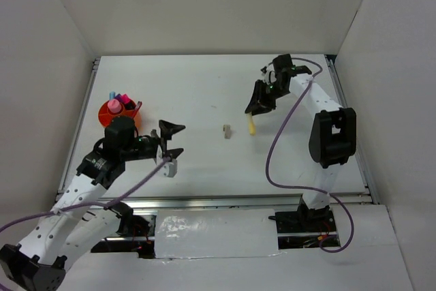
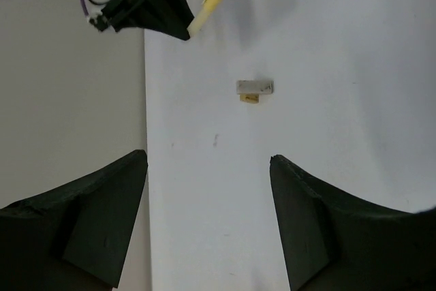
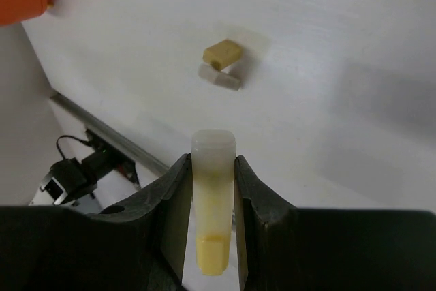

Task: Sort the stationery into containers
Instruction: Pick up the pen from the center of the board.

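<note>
Currently, my right gripper [image 3: 212, 168] is clamping the highlighter [image 3: 212, 199]; my left gripper [image 2: 208, 161] is hanging open, empty. Cup [image 1: 103, 112] is sitting part-filled; block [image 1: 227, 131] is waiting.

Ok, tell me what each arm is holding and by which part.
Right gripper: yellow highlighter, pinched across its body, one end poking past the jaws. Left gripper: nothing, jaws open.

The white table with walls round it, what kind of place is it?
Probably a robot lab's test bench: a white table boxed in by plain white panels, with a left arm and right arm bolted at its near edge.
</note>
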{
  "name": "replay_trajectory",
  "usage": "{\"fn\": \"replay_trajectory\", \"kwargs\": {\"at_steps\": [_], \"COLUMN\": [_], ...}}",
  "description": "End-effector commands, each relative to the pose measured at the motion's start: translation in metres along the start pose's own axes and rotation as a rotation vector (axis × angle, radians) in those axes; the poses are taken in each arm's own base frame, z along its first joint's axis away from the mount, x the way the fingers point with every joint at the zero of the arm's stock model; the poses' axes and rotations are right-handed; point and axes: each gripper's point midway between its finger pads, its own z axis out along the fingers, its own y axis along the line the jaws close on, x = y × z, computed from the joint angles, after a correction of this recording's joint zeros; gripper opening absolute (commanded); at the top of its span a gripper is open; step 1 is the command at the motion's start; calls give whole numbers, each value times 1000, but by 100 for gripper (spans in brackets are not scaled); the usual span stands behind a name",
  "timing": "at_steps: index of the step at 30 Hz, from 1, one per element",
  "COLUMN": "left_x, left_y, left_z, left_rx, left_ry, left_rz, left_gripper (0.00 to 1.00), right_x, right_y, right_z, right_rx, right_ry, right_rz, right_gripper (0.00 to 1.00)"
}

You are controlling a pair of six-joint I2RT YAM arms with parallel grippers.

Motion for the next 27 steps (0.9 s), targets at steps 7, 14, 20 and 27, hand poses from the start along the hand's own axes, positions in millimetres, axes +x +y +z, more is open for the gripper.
{"fn": "replay_trajectory", "kwargs": {"at_steps": [7, 14, 20, 27], "left_x": [-50, -64, -63, -59], "left_y": [-44, -74, -74, -71], "left_z": [54, 108, 135, 153], "left_rx": [257, 314, 255, 193], "left_ry": [-117, -104, -94, -79], "left_rz": [396, 487, 509, 533], "left_gripper": [84, 80, 78, 75], "right_x": [65, 84, 99, 113], "right_y": [10, 16, 26, 49], "right_z": [8, 8, 8, 11], "right_rx": [113, 191, 158, 88], "right_ry": [76, 41, 55, 101], "right_rz": [122, 102, 112, 87], "right_gripper": [0, 0, 0, 0]}}
